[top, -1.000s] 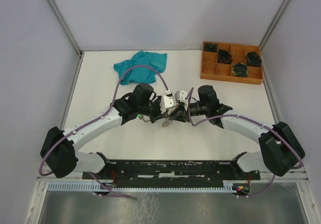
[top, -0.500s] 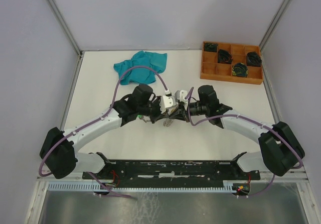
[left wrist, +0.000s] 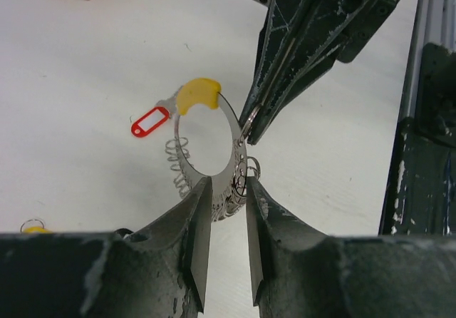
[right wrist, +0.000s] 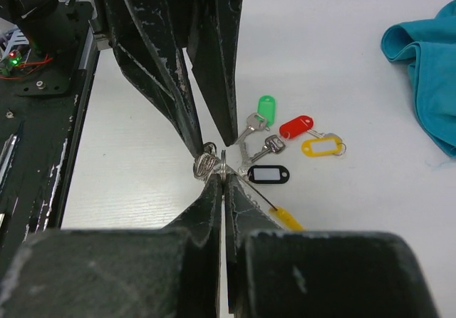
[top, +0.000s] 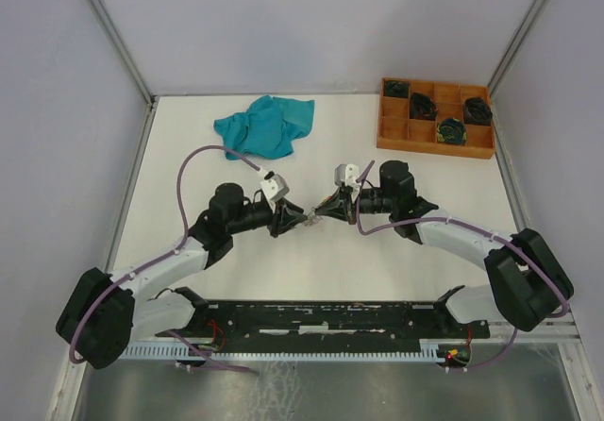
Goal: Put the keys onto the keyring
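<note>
The keyring (left wrist: 239,136), a thin silvery ring with a yellow sleeve (left wrist: 199,95), hangs upright between the two grippers at mid-table (top: 308,219). My right gripper (right wrist: 225,177) is shut on its wire edge, and its fingertips (left wrist: 251,127) show from the upper right in the left wrist view. My left gripper (left wrist: 226,184) stands open, with the ring's lower arc and some small coiled rings in the gap between its jaws. The keys lie on the table beyond the ring, with green (right wrist: 266,108), red (right wrist: 296,126), yellow (right wrist: 322,147) and black (right wrist: 269,174) tags. I cannot tell whether any key is threaded on the ring.
An orange wooden tray (top: 396,130) with dark coiled bundles in its compartments stands at the back right. A teal cloth (top: 265,125) lies at the back centre-left. The arms' black base rail (top: 321,315) runs along the near edge.
The left arm has turned its gripper and its jaws have opened around the ring. The right gripper has closed on the keyring.
</note>
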`<state>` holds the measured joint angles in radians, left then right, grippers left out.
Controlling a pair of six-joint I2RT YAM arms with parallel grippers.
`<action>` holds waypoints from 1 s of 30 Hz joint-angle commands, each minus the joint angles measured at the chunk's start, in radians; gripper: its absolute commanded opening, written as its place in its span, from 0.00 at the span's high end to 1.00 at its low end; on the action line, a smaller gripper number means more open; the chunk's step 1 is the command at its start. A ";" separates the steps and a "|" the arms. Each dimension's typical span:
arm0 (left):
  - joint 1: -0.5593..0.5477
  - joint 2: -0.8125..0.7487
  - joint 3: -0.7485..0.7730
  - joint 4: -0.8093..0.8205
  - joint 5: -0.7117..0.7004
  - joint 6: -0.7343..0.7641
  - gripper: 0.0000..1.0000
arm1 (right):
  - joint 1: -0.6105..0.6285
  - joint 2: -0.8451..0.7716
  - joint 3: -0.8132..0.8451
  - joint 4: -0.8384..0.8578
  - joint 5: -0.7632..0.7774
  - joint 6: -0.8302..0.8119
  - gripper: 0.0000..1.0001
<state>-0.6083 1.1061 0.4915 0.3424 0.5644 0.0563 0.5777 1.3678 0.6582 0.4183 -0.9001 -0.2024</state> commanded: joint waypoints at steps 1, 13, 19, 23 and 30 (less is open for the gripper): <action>0.040 -0.007 -0.037 0.326 0.070 -0.183 0.67 | -0.004 -0.016 -0.012 0.153 -0.046 0.049 0.99; 0.122 0.037 -0.045 0.467 0.166 -0.226 0.67 | -0.006 0.011 -0.007 0.172 -0.056 0.047 0.99; 0.110 0.078 -0.025 0.439 0.244 -0.196 0.67 | -0.006 0.016 -0.005 0.181 -0.067 0.054 0.99; 0.095 0.097 -0.029 0.426 0.242 -0.152 0.67 | -0.005 0.017 -0.007 0.181 -0.074 0.052 0.99; 0.084 0.107 -0.028 0.409 0.234 -0.101 0.67 | -0.005 0.017 -0.006 0.180 -0.082 0.050 0.99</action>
<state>-0.5198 1.2118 0.4347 0.7380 0.7883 -0.1211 0.5743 1.3869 0.6441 0.5240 -0.9356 -0.1616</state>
